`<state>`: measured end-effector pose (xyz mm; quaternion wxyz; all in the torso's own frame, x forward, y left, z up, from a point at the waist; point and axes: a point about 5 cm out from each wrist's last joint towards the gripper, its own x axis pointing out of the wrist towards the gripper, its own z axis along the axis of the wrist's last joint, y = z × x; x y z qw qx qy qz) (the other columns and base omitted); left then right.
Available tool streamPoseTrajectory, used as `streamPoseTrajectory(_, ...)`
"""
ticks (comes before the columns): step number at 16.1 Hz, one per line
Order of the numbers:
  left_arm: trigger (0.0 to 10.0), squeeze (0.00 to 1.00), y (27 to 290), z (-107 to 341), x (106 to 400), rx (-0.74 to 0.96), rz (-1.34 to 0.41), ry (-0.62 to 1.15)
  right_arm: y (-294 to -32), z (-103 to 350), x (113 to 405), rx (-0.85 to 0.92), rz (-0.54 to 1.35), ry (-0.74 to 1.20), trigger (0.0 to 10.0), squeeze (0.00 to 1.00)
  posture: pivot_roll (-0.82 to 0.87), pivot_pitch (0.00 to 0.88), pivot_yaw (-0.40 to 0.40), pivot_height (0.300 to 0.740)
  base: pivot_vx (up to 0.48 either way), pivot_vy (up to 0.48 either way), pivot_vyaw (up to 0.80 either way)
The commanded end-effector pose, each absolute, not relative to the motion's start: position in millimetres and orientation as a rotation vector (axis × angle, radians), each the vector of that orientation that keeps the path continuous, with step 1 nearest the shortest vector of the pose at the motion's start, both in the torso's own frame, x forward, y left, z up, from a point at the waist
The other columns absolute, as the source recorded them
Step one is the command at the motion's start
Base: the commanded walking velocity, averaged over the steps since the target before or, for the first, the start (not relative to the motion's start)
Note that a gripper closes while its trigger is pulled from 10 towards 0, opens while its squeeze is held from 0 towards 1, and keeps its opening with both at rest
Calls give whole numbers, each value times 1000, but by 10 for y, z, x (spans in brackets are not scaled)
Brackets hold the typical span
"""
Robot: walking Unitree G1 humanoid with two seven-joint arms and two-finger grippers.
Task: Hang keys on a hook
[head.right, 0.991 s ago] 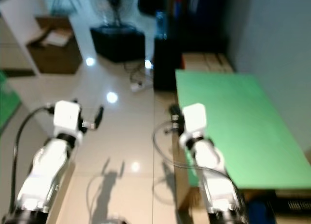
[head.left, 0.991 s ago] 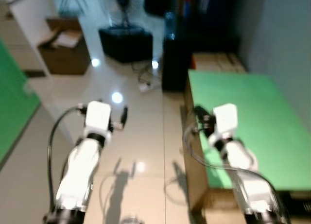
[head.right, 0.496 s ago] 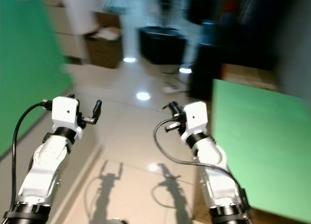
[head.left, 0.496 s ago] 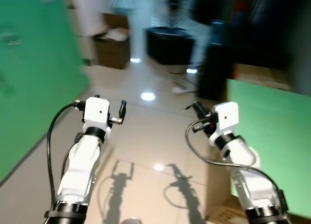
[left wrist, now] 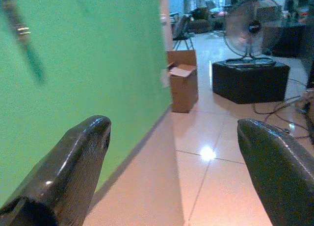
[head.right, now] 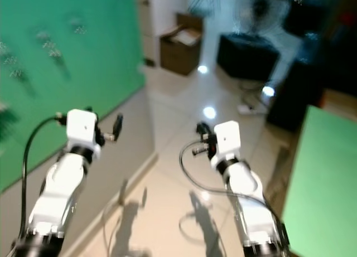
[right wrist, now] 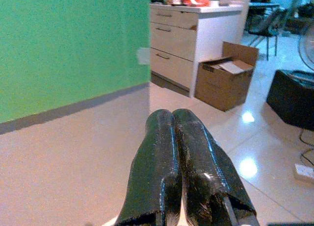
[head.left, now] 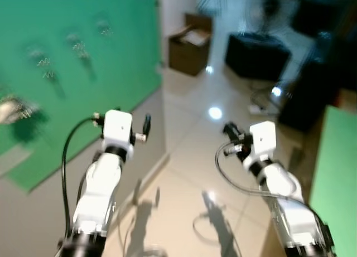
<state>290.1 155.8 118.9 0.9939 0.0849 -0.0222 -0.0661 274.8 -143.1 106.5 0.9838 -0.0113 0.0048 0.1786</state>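
Observation:
A green wall (head.left: 67,56) stands on my left with several small hooks (head.left: 78,42); blurred metal bunches that look like keys (head.left: 43,67) hang from some. One hook (left wrist: 19,27) shows in the left wrist view. My left gripper (head.left: 134,120) is held out at chest height, open wide, its fingers (left wrist: 73,162) with nothing between them. My right gripper (head.left: 228,129) is held out beside it, shut, its fingertips (right wrist: 171,138) pressed together with nothing visible between them. Both are well short of the wall.
A cardboard box (head.left: 192,42) sits at the wall's far end beside a white drawer cabinet (right wrist: 191,44). A fan on a black box (head.left: 256,51) and loose cables (head.left: 256,103) lie ahead. A green table (head.left: 337,173) is on my right. Glossy tile floor lies between.
The whole view has swung left: the green wall with hooks has come in on the left and the green table has slid to the right edge. Both arms keep their pose.

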Motion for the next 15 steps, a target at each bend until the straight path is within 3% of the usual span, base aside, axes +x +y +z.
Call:
streamPoseTrajectory(1, 10000, 0, 1570, 1197, 2921, 192, -150, -40, -1430, 1085, 2746, 3, 369, 13, 10000, 0, -94, 0, 7, 740, 0, 0, 800)
streamPoseTrajectory(8, 10000, 0, 1491, 1199, 2877, 189, -202, -54, -1411, 1059, 2760, 15, 378, 22, 10000, 0, -89, 0, -3, 740, 0, 0, 800)
streamPoseTrajectory(15, 10000, 0, 1531, 1234, 2858, 199, -220, -63, -1422, 1017, 2770, 13, 421, 42, 10000, 0, -69, 0, 3, 740, 339, 0, 800)
